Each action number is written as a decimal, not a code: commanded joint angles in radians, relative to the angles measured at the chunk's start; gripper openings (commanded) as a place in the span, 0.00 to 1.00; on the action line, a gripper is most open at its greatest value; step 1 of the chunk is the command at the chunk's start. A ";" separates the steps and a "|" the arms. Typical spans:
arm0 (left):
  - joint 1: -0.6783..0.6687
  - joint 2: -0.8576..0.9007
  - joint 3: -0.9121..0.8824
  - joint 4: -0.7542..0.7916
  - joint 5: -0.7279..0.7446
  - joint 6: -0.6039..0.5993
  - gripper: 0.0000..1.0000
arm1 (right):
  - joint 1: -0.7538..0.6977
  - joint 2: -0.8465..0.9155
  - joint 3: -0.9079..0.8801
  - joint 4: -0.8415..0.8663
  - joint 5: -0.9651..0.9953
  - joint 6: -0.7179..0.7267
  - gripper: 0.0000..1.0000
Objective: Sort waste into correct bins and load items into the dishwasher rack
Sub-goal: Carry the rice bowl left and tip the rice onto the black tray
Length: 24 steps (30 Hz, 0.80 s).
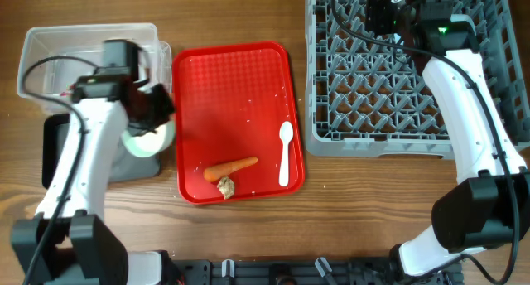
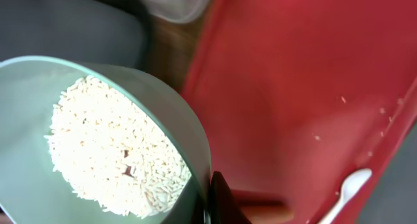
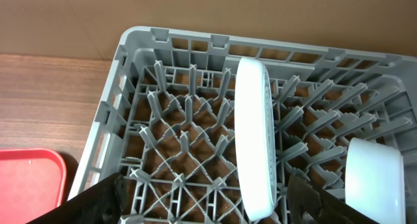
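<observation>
The left hand (image 2: 210, 196) is clenched on the rim of the pale green bowl (image 2: 186, 129), though only the two dark fingertips show, so the exact bite is uncertain. The bowl hangs tilted over the edge of the black tray (image 1: 55, 152), just beside the red serving tray (image 1: 248, 78). It looks light, stiff and smooth-walled. The loose rice (image 2: 111, 146) heaped inside will likely slide all at once, so a firm rim pinch and a slow tip suit it. The right hand (image 3: 208, 193) is released, its fingers spread either side of the upright pale plate (image 3: 255, 139) in the dishwasher rack (image 3: 130, 68).
</observation>
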 commanded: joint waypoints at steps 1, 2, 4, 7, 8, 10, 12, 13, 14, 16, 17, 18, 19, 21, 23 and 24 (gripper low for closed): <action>0.097 -0.023 0.009 -0.004 0.021 0.084 0.04 | 0.001 -0.011 0.005 0.003 -0.020 0.017 0.81; 0.129 -0.023 0.009 0.000 0.055 0.113 0.04 | 0.001 -0.011 0.005 0.003 -0.020 0.017 0.81; 0.187 -0.023 0.009 0.011 0.136 0.172 0.04 | 0.001 -0.011 0.005 0.003 -0.020 0.017 0.81; 0.275 -0.021 0.008 0.019 0.238 0.217 0.04 | 0.001 -0.011 0.005 0.003 -0.020 0.017 0.81; 0.310 -0.020 0.008 0.019 0.286 0.241 0.04 | 0.001 -0.011 0.005 0.003 -0.020 0.017 0.81; 0.382 -0.019 0.006 0.021 0.387 0.287 0.04 | 0.001 -0.011 0.005 0.003 -0.020 0.018 0.81; 0.458 -0.014 0.006 0.021 0.510 0.341 0.04 | 0.001 -0.011 0.005 0.003 -0.020 0.018 0.81; 0.494 -0.010 0.005 0.020 0.579 0.364 0.04 | 0.001 -0.011 0.005 0.003 -0.020 0.017 0.81; 0.528 -0.005 0.003 0.018 0.651 0.389 0.04 | 0.001 -0.011 0.005 0.003 -0.020 0.017 0.81; 0.587 0.006 0.000 0.008 0.760 0.435 0.04 | 0.001 -0.011 0.005 0.003 -0.020 0.018 0.81; 0.606 0.011 -0.002 0.003 0.792 0.446 0.04 | 0.001 -0.011 0.005 0.003 -0.020 0.018 0.81; 0.637 0.021 -0.007 0.002 0.843 0.460 0.04 | 0.001 -0.011 0.005 0.003 -0.020 0.018 0.81; 0.658 0.029 -0.013 0.003 0.875 0.468 0.04 | 0.001 -0.011 0.005 0.003 -0.020 0.018 0.81; 0.706 0.056 -0.031 0.004 0.954 0.516 0.04 | 0.001 -0.011 0.005 0.003 -0.020 0.017 0.81; 0.729 0.082 -0.042 0.003 0.987 0.542 0.04 | 0.001 -0.011 0.005 0.003 -0.020 0.018 0.81; 0.737 0.096 -0.047 0.004 0.995 0.546 0.04 | 0.001 -0.011 0.005 0.003 -0.020 0.017 0.81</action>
